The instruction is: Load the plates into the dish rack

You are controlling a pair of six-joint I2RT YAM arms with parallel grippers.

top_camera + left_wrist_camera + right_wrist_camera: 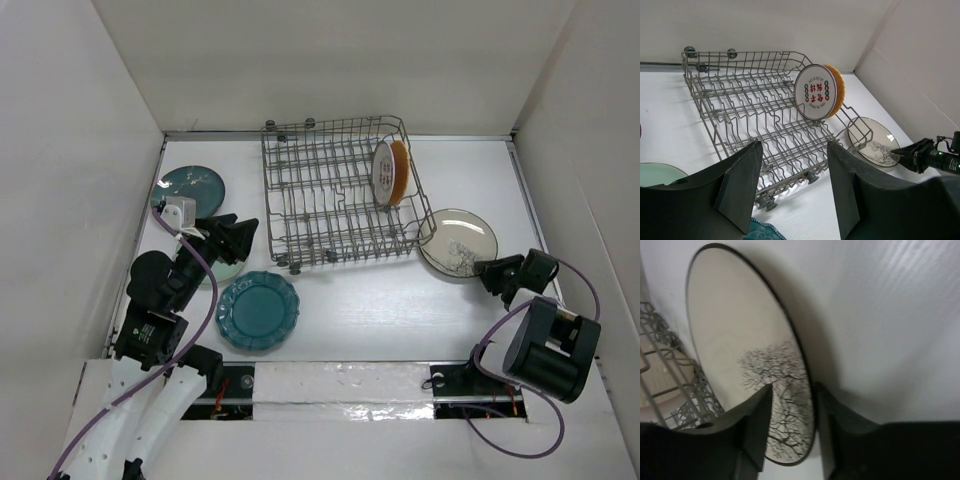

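The grey wire dish rack holds the white plate with red pattern and the orange-brown plate upright at its right end; both also show in the left wrist view. The cream branch-pattern plate lies by the rack's right corner. My right gripper is open, its jaws straddling that plate's rim. My left gripper is open and empty, left of the rack. The pale mint plate is mostly hidden under it. The scalloped teal plate and the dark teal speckled plate lie flat.
White walls enclose the table on the left, back and right. The rack stands on small wheels. The table's front edge runs just behind the arm bases.
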